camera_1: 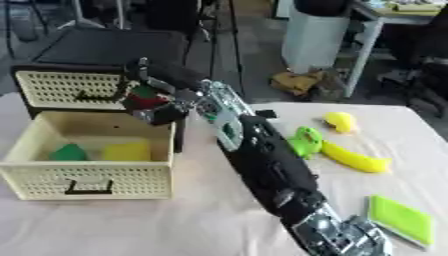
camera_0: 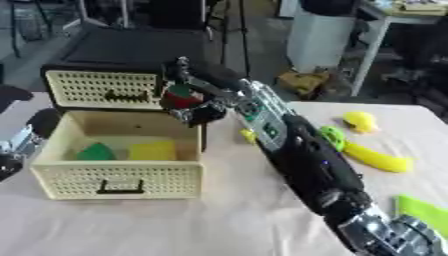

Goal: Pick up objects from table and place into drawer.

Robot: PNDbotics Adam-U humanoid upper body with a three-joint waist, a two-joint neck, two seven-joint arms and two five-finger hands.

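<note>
My right arm reaches across the table from the lower right. Its hand (camera_0: 194, 100) is curled round a red object with a green top (camera_0: 181, 95), held above the back right corner of the open cream drawer (camera_0: 118, 179). Inside the drawer lie a green object (camera_0: 95, 152) and a yellow block (camera_0: 153, 150). On the table to the right lie a yellow banana (camera_0: 378, 159), a green object (camera_1: 305, 140), a small yellow object (camera_0: 360, 121) and a flat green piece (camera_1: 400, 219). My left hand (camera_0: 17, 150) shows at the left edge beside the drawer.
The drawer pulls out of a dark cabinet with a second, closed cream drawer front (camera_0: 101, 89) behind it. The table is covered with a pale cloth (camera_0: 175, 225). Beyond the far edge stand a white bin (camera_0: 319, 37) and furniture legs.
</note>
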